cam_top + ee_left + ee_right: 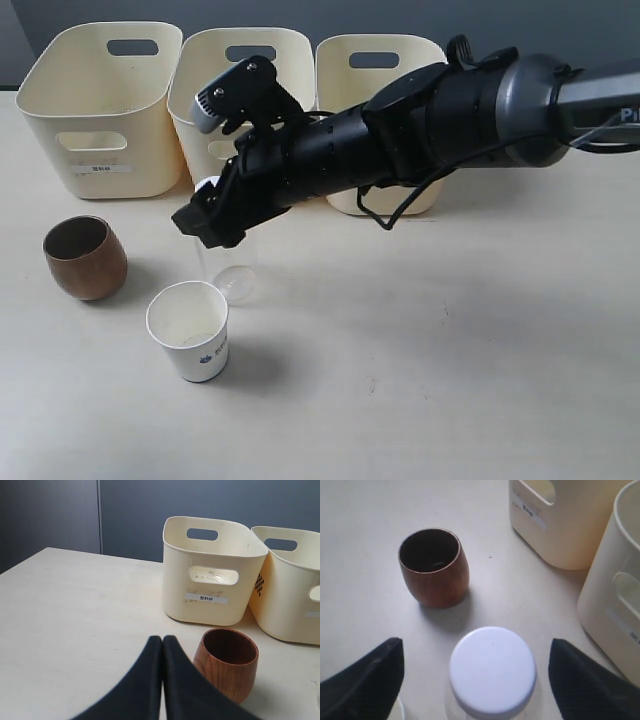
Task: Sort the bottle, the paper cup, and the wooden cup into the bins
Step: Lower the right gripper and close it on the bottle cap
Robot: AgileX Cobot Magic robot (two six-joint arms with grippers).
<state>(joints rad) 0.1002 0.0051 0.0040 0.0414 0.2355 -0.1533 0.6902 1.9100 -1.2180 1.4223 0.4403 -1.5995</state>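
Exterior view looks down across the worktop [480,360] from its front; both wrist views sit low, sharing the wooden cup [227,662].

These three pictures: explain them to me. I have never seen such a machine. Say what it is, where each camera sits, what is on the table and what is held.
It is a robot with two arms, each ending in a two-fingered gripper.

The exterior view looks at the pale table from off the arms. The right gripper reaches over a small clear plastic bottle with a white cap.

The other two pictures come from cameras on the wrists. The right one shows its fingers open on either side of that cap, gripping nothing yet. The left gripper is shut and empty.

Also on the table: a dark brown wooden cup, a white paper cup and three cream plastic bins.
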